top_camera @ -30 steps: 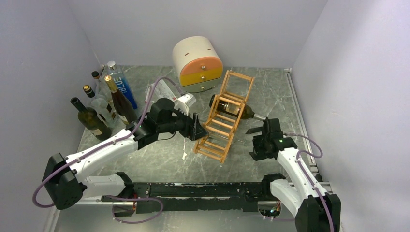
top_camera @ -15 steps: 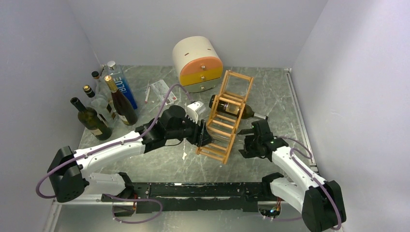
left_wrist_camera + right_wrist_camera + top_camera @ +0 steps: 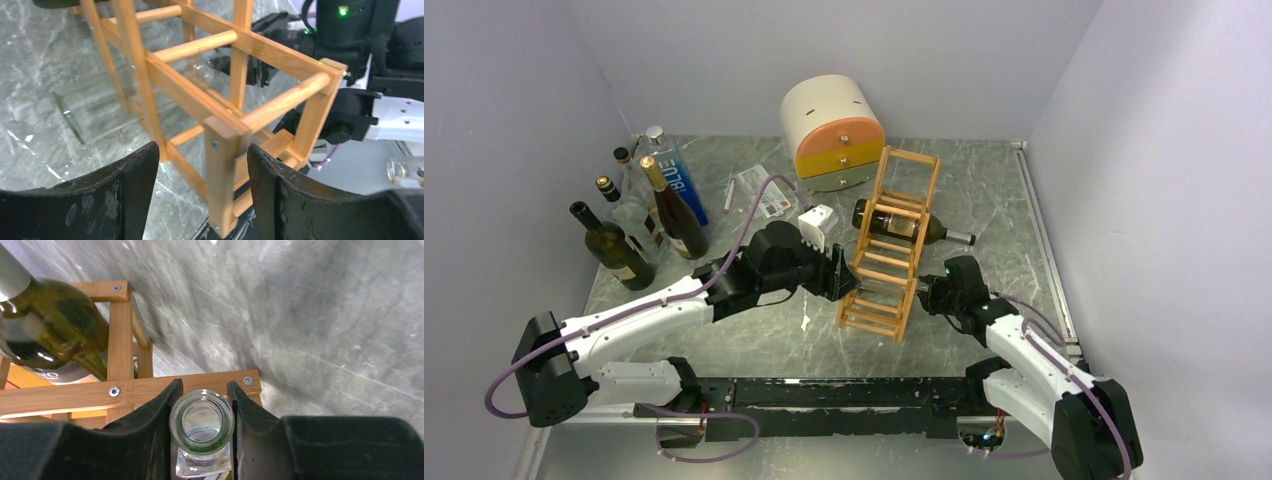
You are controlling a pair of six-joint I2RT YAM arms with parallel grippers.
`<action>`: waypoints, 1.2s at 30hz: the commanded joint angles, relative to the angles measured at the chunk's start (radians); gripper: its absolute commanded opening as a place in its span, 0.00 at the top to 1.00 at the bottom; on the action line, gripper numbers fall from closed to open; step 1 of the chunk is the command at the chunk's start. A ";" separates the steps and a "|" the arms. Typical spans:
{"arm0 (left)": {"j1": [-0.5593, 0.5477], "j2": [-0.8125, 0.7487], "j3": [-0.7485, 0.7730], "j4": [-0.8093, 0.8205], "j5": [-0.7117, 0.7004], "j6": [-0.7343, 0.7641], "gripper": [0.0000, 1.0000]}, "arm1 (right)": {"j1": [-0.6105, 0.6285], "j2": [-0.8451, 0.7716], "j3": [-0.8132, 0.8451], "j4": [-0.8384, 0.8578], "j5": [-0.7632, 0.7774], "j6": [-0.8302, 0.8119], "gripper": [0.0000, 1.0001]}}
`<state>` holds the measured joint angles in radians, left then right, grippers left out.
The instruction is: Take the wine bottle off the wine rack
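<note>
The left claw [image 3: 200,156] was spread, a rack [image 3: 175,95] post standing between its fingers, seemingly untouched. The right claw [image 3: 203,388] was pinched on the mouth of the clear bottle [image 3: 201,450], its body lodged in the rack ahead. If pulled askew, the unclamped rack could be dragged over, spilling the dark bottle [image 3: 55,325] above.

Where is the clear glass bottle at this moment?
Right wrist view: the clear glass bottle is clamped by its neck in the right gripper, on the right side of the wine rack.
</note>
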<state>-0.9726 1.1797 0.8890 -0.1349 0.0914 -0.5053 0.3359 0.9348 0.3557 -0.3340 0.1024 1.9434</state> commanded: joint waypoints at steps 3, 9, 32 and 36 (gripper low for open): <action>-0.006 0.009 0.006 -0.028 -0.135 -0.024 0.37 | 0.003 -0.100 -0.052 -0.090 0.081 0.027 0.89; -0.006 0.017 -0.034 0.000 -0.169 -0.047 0.49 | -0.008 -0.217 -0.099 -0.150 0.126 0.051 0.95; -0.006 0.035 -0.008 -0.047 -0.230 -0.073 0.71 | -0.035 -0.719 0.075 -0.778 0.666 -0.002 1.00; -0.006 0.034 -0.001 -0.053 -0.227 -0.074 0.70 | -0.030 -0.750 0.179 -0.759 0.791 -0.192 1.00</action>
<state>-0.9874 1.1893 0.8856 -0.0967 -0.0589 -0.5648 0.3035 0.2123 0.4259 -1.0565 0.6445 1.8996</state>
